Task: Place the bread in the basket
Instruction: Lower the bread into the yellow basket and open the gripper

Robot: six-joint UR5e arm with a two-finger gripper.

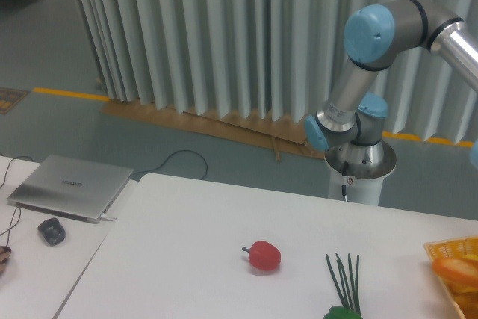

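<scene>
At the right edge of the table, the yellow-orange woven basket (450,246) shows only its left part. One orange tapered end of the bread (454,270) pokes in from the right edge, over the basket just below its rim. The rest of the loaf is cut off by the frame. Whether it rests in the basket or is still held cannot be told. The gripper is out of view past the right edge; only the arm's upper links and shoulder (373,35) show.
A small red pepper (263,256) lies mid-table, with green stalks (345,282) and a green vegetable (340,313) to its right at the front edge. The robot's base (361,163) stands behind the table. A laptop (69,186) and mouse (51,230) sit on the left desk.
</scene>
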